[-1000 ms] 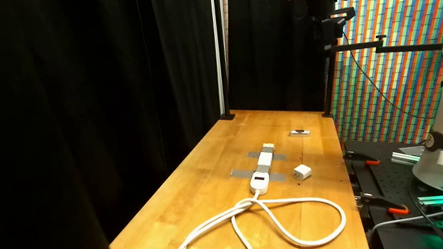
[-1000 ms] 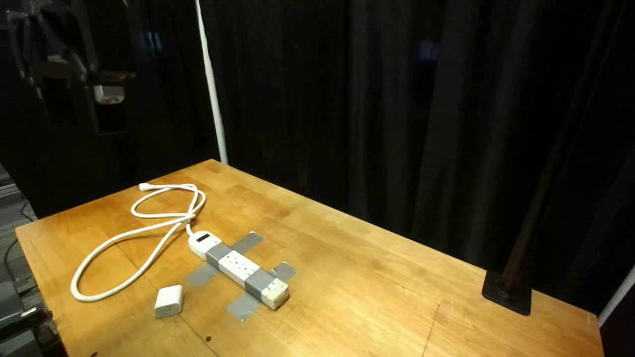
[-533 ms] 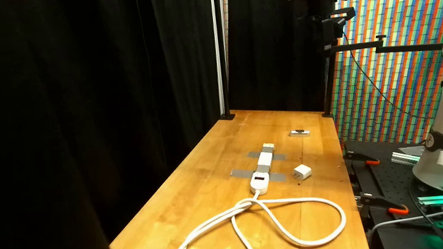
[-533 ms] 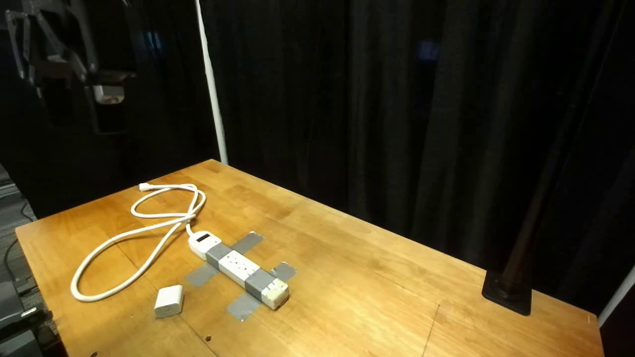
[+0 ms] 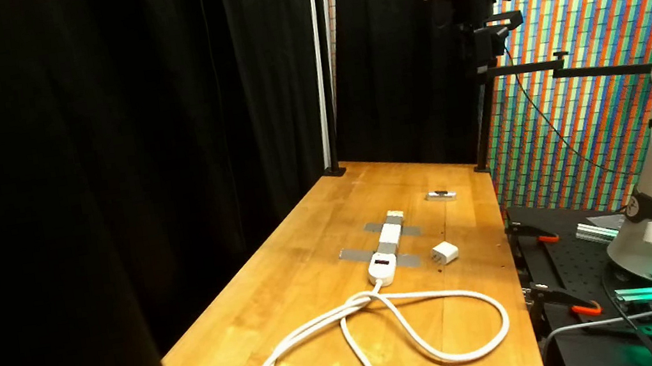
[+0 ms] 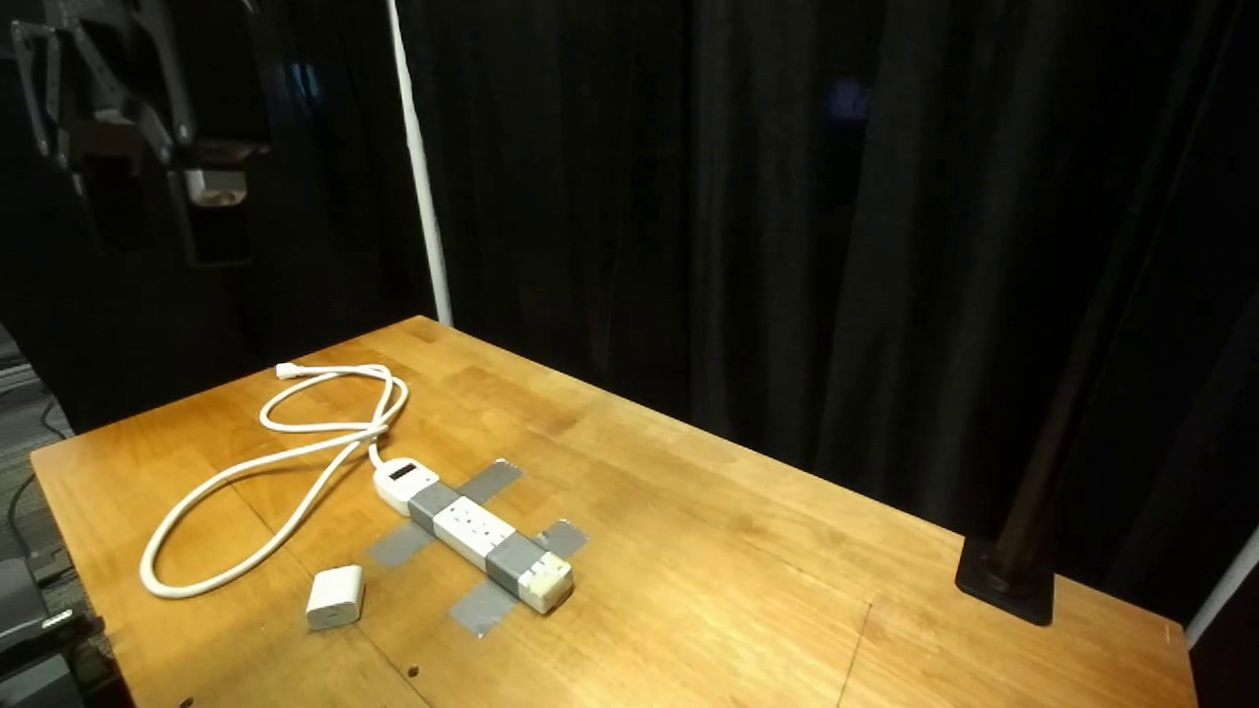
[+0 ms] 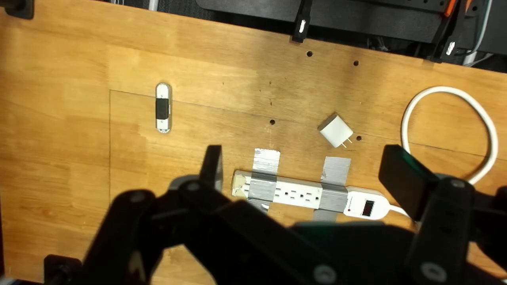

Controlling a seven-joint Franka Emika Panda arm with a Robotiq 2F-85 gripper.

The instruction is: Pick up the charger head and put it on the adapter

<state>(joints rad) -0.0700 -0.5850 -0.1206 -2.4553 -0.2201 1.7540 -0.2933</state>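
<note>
Charger head [image 7: 336, 131] sits on the table [image 7: 59, 158], between the adapter [image 7: 297, 192] and the edge with the clamps [image 7: 303, 23], near the end of the grey tape [image 7: 335, 198] closer to the switch [image 7: 367, 208]. Not picked yet: jaws are spread wide, nothing held, well above the table.

In the wrist view the charger head falls between the jaws sideways but past their tips, toward the clamp edge. A shift that way, then down, looks required. Charger head is near square; its prong axis is set diagonally to the adapter's long axis, prongs [image 7: 349, 140] aimed roughly toward the switch end. Jaws' closing line runs nearly along the adapter, so a wrist turn is probably needed. Prongs lie sideways, not down; tipping may be called for at the outlets [image 7: 309, 195].

Hard to see: jaws are nearly lost against the black curtain [image 6: 689, 197] in both exterior views. Prongs are hidden behind the charger head [image 6: 336, 596] in an exterior view. Cord [image 5: 504, 316] is masked by a jaw in the wrist view and cut off in an exterior view.
</note>
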